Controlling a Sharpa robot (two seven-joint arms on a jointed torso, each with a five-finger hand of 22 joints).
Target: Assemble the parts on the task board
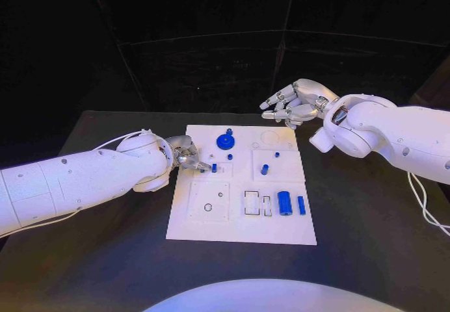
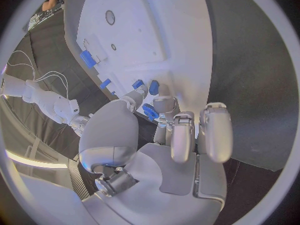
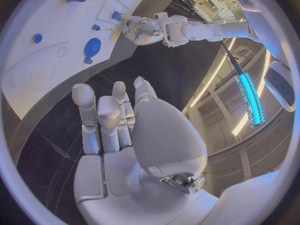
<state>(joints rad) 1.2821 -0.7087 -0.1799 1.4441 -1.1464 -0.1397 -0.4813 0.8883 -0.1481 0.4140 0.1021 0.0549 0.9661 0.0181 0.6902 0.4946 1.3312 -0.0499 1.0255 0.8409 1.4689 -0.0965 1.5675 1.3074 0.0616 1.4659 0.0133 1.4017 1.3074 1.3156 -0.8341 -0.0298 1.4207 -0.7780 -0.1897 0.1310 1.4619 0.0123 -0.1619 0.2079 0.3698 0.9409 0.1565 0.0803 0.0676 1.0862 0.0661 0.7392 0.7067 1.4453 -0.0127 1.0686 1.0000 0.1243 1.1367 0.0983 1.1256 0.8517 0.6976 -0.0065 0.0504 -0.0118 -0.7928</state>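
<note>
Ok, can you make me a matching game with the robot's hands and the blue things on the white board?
Things:
1. silver left hand
2. silver right hand
3. big round blue knob
4. fat blue cylinder

Places:
A. lying near the white task board's right edge, on the near side
B. at the board's left edge, fingers at a small blue peg
C. standing at the board's far end
D. above the table past the board's far right corner, holding nothing

Pairs: 1-B, 2-D, 3-C, 4-A
</note>
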